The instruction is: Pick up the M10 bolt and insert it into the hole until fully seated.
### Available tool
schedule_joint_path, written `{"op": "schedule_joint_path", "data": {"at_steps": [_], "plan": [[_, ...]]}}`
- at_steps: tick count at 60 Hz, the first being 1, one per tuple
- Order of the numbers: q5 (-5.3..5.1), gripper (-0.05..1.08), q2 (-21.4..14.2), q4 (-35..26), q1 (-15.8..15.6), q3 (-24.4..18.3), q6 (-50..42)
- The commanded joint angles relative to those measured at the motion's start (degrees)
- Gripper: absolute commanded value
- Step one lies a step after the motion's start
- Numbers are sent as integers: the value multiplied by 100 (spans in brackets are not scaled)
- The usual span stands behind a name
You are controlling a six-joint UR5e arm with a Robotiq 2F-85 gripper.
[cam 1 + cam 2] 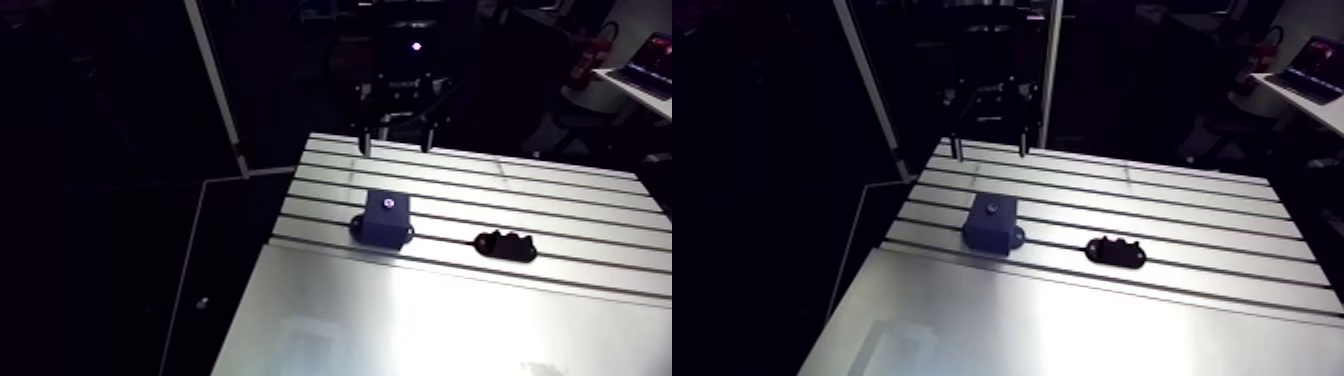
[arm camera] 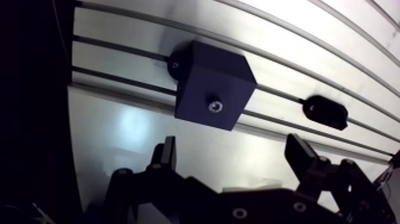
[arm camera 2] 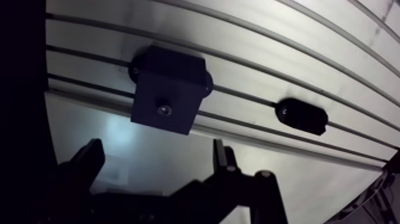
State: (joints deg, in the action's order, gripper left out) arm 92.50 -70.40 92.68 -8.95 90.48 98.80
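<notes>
Holding nothing in the hand [image 2: 231, 140], spread wide above the tabletop [image 2: 137, 128], just short of the dark blue block [image 2: 211, 83]. Cannot place the M10 bolt surely: perhaps the glint in the block's hole [image 2: 215, 106], perhaps in the black holder [image 2: 324, 111] beside. Expect stiff, slick steel; pinch across the shank.

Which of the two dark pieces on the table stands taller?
The boxy dark-blue block, with a small shiny spot in its top face. The black oval piece beside it lies low and flat.
</notes>
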Motion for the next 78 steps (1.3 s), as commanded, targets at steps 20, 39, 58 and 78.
{"op": "schedule_joint_path", "data": {"at_steps": [20,39,58,78], "plan": [[-53,1,-1181,-307,586,-329,-345],[-79,1,-1437,-358,734,-360,-472],[-70,1,-1472,-536,790,-379,-445],[-61,1,-1430,-528,790,-503,-428]]}}
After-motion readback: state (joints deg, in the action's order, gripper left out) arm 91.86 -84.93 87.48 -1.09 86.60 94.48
